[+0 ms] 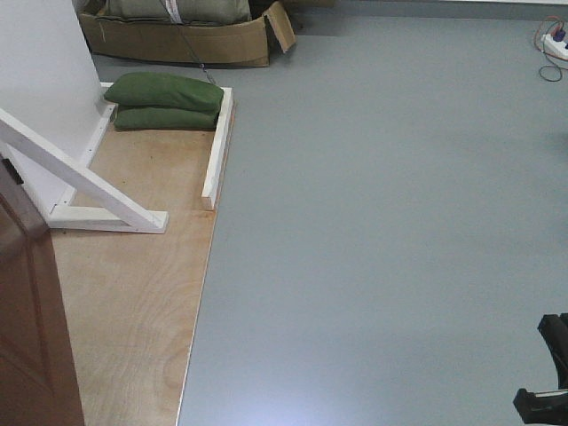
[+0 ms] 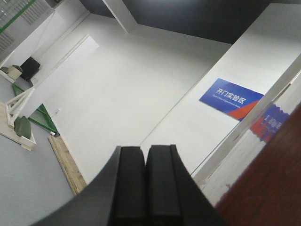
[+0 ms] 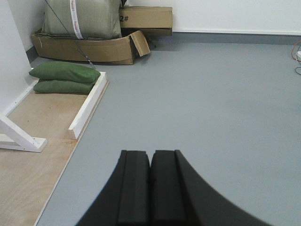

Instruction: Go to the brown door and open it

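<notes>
You seem mid-opening: the brown door (image 1: 22, 337) edges your left. Left pincer (image 2: 146, 183) and right pincer (image 3: 150, 188) sit closed, empty; next, swing the door further open.

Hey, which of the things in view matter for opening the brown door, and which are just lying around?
For the job:
brown door
left end effector, shut
right end effector, shut

Just lying about:
green sandbags
cardboard box
white support frame
power strip
blue sign
</notes>
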### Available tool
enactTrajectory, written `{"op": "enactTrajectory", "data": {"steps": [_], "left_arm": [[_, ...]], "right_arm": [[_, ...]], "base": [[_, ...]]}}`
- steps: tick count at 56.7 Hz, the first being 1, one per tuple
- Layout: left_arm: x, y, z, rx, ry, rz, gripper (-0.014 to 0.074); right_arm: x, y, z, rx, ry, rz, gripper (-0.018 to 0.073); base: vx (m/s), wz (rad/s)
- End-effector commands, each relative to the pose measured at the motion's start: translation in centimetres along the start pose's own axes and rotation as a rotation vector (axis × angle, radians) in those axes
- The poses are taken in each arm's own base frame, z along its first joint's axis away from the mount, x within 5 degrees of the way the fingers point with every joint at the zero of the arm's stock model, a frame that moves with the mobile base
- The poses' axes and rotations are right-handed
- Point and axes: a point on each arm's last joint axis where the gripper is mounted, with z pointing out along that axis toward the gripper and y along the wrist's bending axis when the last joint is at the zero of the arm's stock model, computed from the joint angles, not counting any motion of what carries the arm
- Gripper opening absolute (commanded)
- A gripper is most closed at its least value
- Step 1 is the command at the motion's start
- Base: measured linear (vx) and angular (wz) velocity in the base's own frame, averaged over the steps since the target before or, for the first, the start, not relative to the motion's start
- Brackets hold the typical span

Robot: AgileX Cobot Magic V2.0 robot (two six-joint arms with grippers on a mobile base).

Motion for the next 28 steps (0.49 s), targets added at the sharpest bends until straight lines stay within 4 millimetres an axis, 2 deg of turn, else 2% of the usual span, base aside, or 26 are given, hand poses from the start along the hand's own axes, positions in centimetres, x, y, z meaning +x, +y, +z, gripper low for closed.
{"op": "enactTrajectory", "data": {"steps": [1,28], "left_arm": [[0.8,-2.1,0.2,0.164,0.095,0.034,-0.0003],[2.2,-3.3,-0.3,0.299,0.256,0.038,-0.0003]], "right_arm": [[-0.6,-0.1,0.0,0.007,-0.079,-0.011,0.0000],[-0.7,-0.1,0.0,0.008,-0.083,-0.011,0.0000]], "base": [[0.00,0.00],[0.00,0.00]]}}
